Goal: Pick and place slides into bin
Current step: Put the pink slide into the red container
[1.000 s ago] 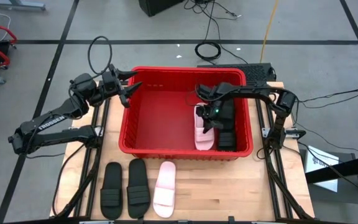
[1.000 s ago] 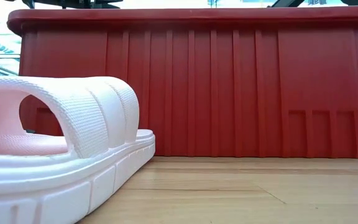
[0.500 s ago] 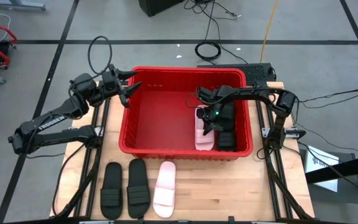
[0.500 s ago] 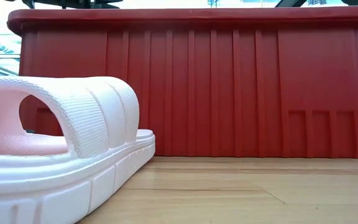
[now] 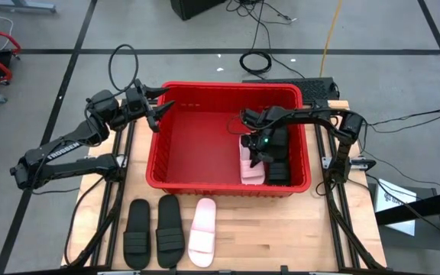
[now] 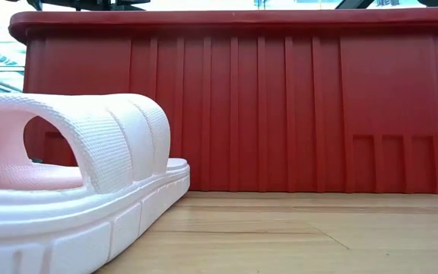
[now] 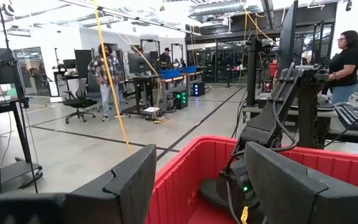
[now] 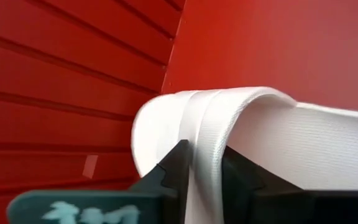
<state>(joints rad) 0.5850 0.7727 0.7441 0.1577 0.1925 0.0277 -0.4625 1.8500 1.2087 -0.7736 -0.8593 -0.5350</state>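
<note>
A: From above, where are the slides?

B: In the high view the red bin [image 5: 228, 137] holds one pale pink slide [image 5: 251, 162] near its right wall, with a black slide [image 5: 278, 156] just beside it. Three more lie on the table [image 5: 281, 229] in front of the bin: two black slides [image 5: 153, 231] and one pale pink slide on the table [image 5: 202, 231].

A: And the right gripper [image 5: 260, 147]?

B: It is down inside the bin, on the pink slide. The high view shows just a dark fingertip, but the right wrist view shows both fingers: the two dark fingers [image 8: 174, 165] stand on each side of the slide's white ribbed strap [image 8: 241, 130], touching it, only a little apart.

A: The low view?

B: Only the bin's outer wall [image 6: 280, 114] and the pink slide on the table, very close.

A: The left gripper [image 5: 157, 107]?

B: It hovers at the bin's far left corner. In its wrist view the fingers [image 7: 129, 186] are wide apart and hold nothing.

A: What differs from a second ago?

B: The pink slide in the bin lay a little more tilted; now it lies straighter along the wall. The left arm has not moved.
</note>
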